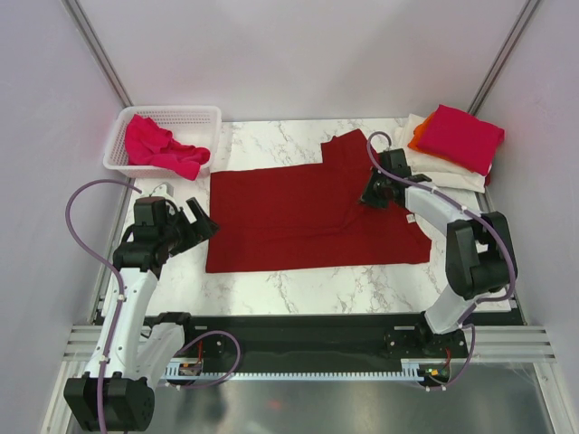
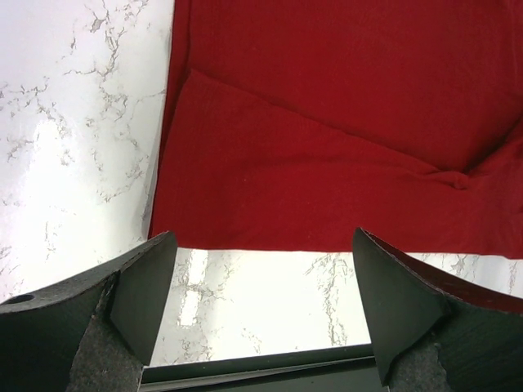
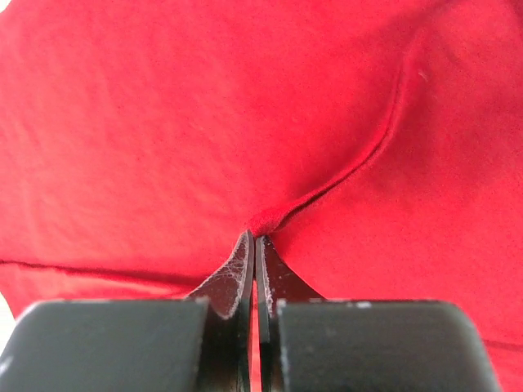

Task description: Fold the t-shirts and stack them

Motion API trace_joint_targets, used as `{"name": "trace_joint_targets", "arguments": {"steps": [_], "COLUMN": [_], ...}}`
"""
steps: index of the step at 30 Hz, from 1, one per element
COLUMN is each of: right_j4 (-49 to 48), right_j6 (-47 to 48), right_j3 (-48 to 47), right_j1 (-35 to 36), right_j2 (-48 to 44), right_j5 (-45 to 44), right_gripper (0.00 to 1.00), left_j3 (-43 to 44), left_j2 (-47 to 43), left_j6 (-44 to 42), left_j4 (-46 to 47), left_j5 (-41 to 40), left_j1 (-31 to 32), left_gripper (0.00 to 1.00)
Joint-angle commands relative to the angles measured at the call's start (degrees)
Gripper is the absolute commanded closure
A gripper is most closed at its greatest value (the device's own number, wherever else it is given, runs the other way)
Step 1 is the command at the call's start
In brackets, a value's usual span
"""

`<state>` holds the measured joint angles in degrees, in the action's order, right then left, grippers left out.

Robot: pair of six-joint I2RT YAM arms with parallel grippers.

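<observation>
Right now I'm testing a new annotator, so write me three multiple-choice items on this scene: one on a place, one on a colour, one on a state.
1. Where is the basket?
A. far left corner
B. far right corner
C. near edge

2. What colour is the top shirt at far right?
A. orange
B. cream
C. pink

3. The right gripper is:
A. open in the air
B. shut on the red shirt
C. holding the basket

Answers: 1 A, it sits far left in the top view; 2 C, pink lies uppermost; 3 B, its jaws pinch a ridge of red cloth.
</observation>
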<state>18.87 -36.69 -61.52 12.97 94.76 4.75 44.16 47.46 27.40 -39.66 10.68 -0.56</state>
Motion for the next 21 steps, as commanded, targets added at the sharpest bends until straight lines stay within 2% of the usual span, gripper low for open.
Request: {"name": "trace_joint_targets", "arguments": {"steps": [1,3,6,8,9,12,15,21], "right_j4": [0.9,1.1,1.7,1.7,1.8,2.4,3.8,5.9], "right_j6": [0.2,0.5,0.9,1.3,1.6,2.8,4.1,6.4], "right_j3": [-5.9,-7.7,-11.5,-14.1,-14.9,-19.5,-23.2,-36.7], "right_j1": [1.2,1.5,2.1,2.3,2.5,2.8,2.8,2.2], "right_j2": [4.1,6.1,10.7,12.0,13.2,15.1,16.5,22.6], "right_j5": [0.3,0.5,1.3,1.7,2.6,3.3,2.8,0.3], "right_gripper": [0.97,0.94,0.86,0.70,0.50,0.32,0.30,0.26], "left_j3": [-0.1,-0.1,-0.1,-0.1,-0.1,-0.1,-0.1,-0.1], "left_j2": [-0.8,-0.8,-0.6,-0.6,-0.7,-0.9,-1.0,-1.1], "left_j6": [-2.3,-2.3,-2.3,-2.3,-2.3,-2.3,-2.3,-2.3], "left_j4": [2.0,2.0,2.0,2.0,2.0,2.0,2.0,2.0], "left_j5": [-0.3,-0.4,-0.3,-0.4,-0.5,-0.5,-0.6,-0.4], "left_j1": [-0.1,-0.1,-0.1,-0.1,-0.1,-0.1,-0.1,-0.1], "left_gripper": [0.05,0.05,0.05,0.05,0.05,0.05,0.05,0.05]}}
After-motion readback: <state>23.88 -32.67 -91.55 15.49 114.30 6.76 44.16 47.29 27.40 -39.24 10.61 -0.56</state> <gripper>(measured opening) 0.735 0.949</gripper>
